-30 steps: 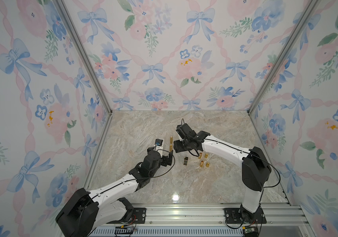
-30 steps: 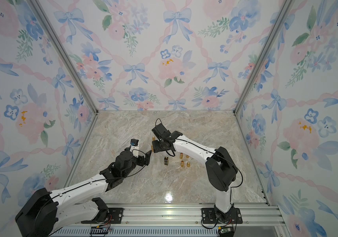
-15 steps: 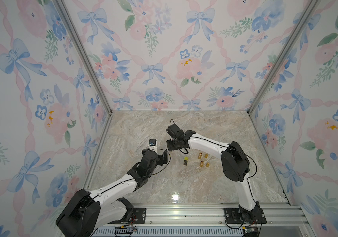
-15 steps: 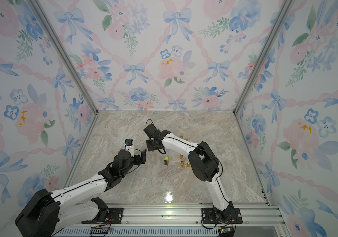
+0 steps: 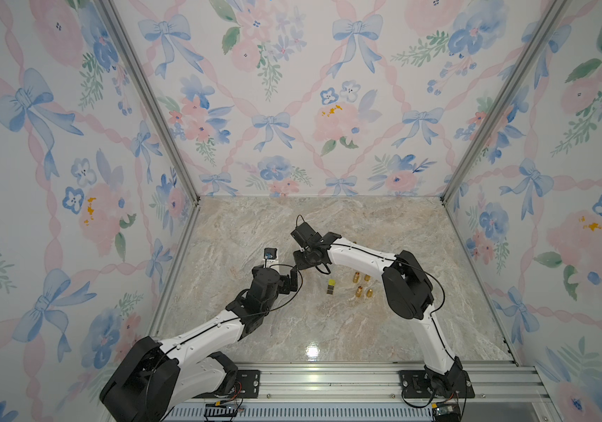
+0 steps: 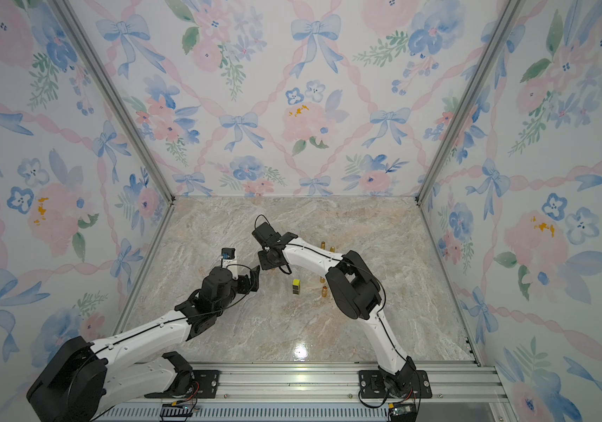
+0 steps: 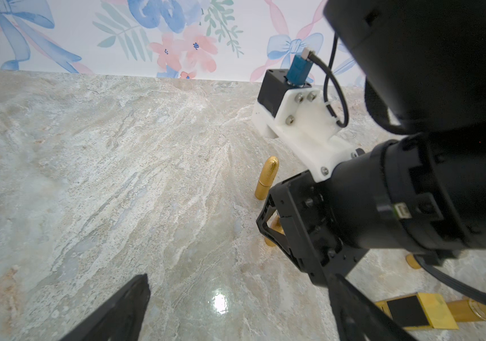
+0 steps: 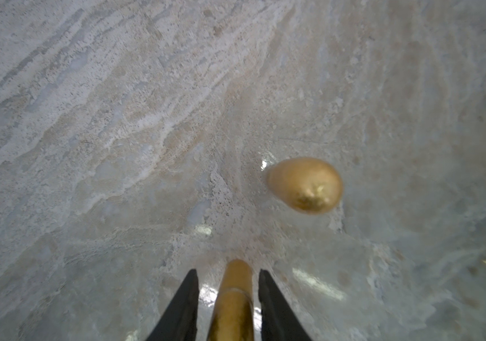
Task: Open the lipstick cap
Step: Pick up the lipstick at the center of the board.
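Straddling one upright gold lipstick [image 8: 233, 307], the right gripper [image 8: 227, 274] has its two fingers close on either side with slim gaps showing, not gripping. A second gold lipstick [image 8: 306, 184] stands just beside. The left gripper [image 7: 240, 280] gapes wide, empty. One square lipstick [image 5: 331, 286] and six other small gold tubes [image 5: 359, 292] sit on the marble table [image 5: 255, 226].

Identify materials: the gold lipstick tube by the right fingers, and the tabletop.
Lipstick tube: gold metallic finish, a satin sheen with soft highlights and a step where two sections meet. It could be metal or metallized plastic; I cannot tell which. Tabletop: marble look with beige-grey veining, glossy with bright lamp reflections. Real stone or a printed laminate; the look leaves it open.
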